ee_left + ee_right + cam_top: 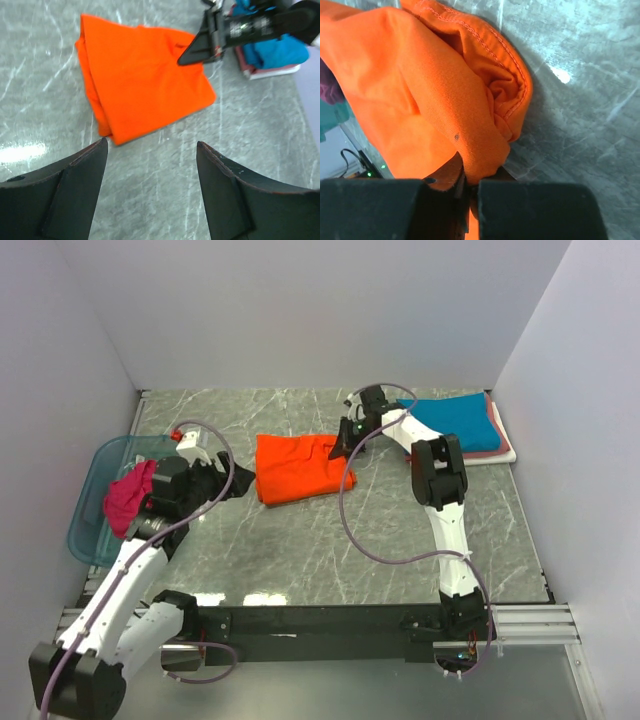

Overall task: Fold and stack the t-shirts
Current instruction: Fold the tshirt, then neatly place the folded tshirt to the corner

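The folded orange t-shirt [297,467] is lying at the centre of the marble-patterned table [330,560] in the top view. Its long axis is running roughly left to right, with the right end tipped slightly toward the back wall. The right gripper [341,446] is pinching the shirt's upper right corner. The right wrist view shows a hemmed fold of orange cloth bunched up and clamped between the closed jaws.

The finished stack is sitting in the upper right of the top view, just beyond that same gripper. A teal t-shirt [452,424] is lying on top of it, with a pink t-shirt [493,430] and a white t-shirt [502,456] showing at the edges beneath. The right arm looks the better placed of the two to carry the orange shirt across, since the stack is lying up and to the right of its grip.

At the left of the frame the left gripper [236,483] is hovering just off the shirt's left edge. Its jaws are spread wide, holding nothing, and pointing along the shirt's length. Behind it, a magenta t-shirt [128,497] is waiting crumpled in the translucent blue tub [88,540].
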Robot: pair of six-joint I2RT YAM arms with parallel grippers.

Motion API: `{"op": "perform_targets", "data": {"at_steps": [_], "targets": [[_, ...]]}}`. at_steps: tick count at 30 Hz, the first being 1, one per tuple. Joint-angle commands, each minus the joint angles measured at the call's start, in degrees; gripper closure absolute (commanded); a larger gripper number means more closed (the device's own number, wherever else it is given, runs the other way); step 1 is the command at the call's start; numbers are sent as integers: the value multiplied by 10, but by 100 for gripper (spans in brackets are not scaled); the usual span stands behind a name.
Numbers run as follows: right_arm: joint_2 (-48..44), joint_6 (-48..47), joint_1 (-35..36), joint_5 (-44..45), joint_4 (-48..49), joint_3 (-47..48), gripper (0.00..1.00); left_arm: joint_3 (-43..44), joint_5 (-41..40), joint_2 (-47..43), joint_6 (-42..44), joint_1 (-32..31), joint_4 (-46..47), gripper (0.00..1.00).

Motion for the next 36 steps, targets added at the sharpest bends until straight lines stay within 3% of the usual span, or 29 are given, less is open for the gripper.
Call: {"op": "perform_targets", "data": {"at_steps": [1,10,24,36], "targets": [[-34,-46,-8,5,-31,-7,100,-4,3,-32,3,2,-19,23],[-152,-154,-11,122,-77,-30,100,-24,32,-67,1,2,-20,23],[-215,-236,-10,310,-125,14,100,-23,46,-122,31,2,-52,23],[-276,-278,-10,383,-154,33,100,-31,60,-128,40,2,-43,23]]}}
